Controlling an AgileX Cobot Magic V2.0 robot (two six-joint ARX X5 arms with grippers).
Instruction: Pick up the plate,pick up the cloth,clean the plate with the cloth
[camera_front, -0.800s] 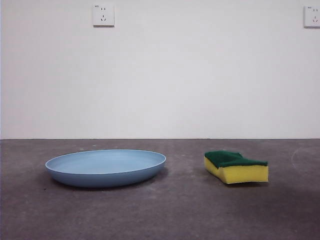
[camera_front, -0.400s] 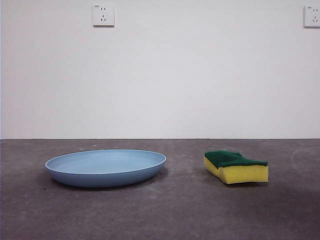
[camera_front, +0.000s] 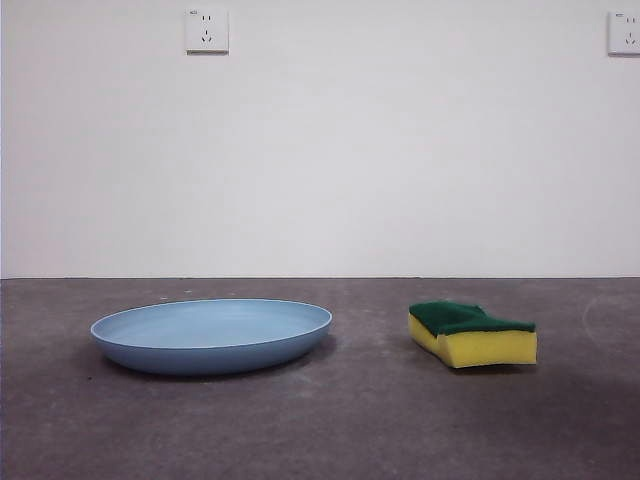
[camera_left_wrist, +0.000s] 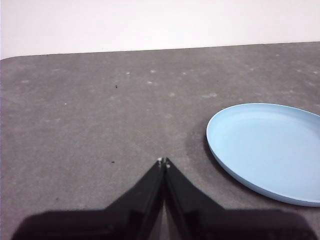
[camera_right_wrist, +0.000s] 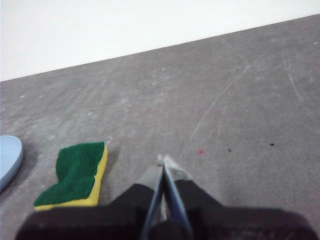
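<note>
The light-blue plate (camera_front: 212, 334) lies flat on the dark grey table at the left in the front view. It also shows in the left wrist view (camera_left_wrist: 267, 150). The cloth, a yellow sponge with a green scouring top (camera_front: 472, 333), lies to the plate's right; it also shows in the right wrist view (camera_right_wrist: 76, 175). My left gripper (camera_left_wrist: 163, 161) is shut and empty, above the table beside the plate. My right gripper (camera_right_wrist: 162, 160) is shut and empty, above the table beside the sponge. Neither arm shows in the front view.
The dark grey table (camera_front: 360, 420) runs back to a white wall with two sockets, one at the upper left (camera_front: 206, 30) and one at the upper right (camera_front: 624, 33). A sliver of the plate's rim (camera_right_wrist: 9, 160) shows in the right wrist view.
</note>
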